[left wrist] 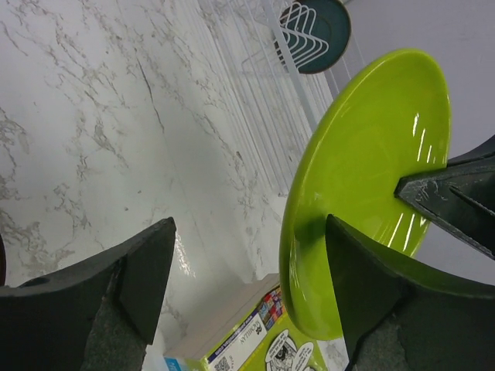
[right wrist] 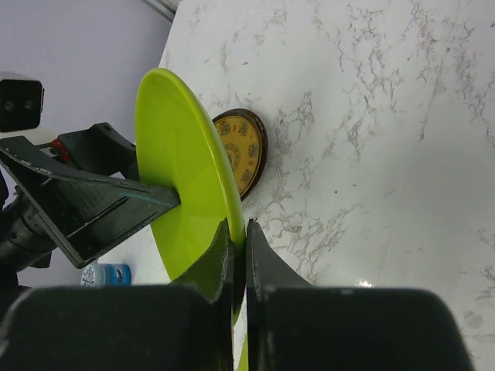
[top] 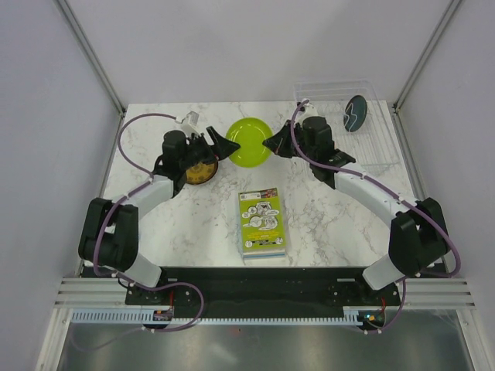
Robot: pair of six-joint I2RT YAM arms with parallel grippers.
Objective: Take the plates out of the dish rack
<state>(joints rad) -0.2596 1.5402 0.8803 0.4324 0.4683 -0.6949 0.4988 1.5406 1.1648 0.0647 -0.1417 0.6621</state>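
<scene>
The lime green plate (top: 249, 141) hangs on edge above the table between my two grippers. My right gripper (top: 272, 144) (right wrist: 240, 239) is shut on its right rim. The plate's left rim (left wrist: 363, 178) sits inside my left gripper (top: 223, 144) (left wrist: 247, 286), which is open. One finger (left wrist: 371, 294) lies against the plate's face and the other (left wrist: 139, 286) is well clear of it. A yellow-brown patterned plate (top: 199, 171) (right wrist: 241, 151) lies flat on the table beside the left wrist. A dark plate (top: 355, 113) (left wrist: 313, 31) stands upright in the clear dish rack (top: 371, 147) at the back right.
A lime-green book (top: 261, 222) (left wrist: 255, 340) lies flat near the middle front of the marble table. Metal frame posts (top: 93, 54) and pale walls enclose the back and sides.
</scene>
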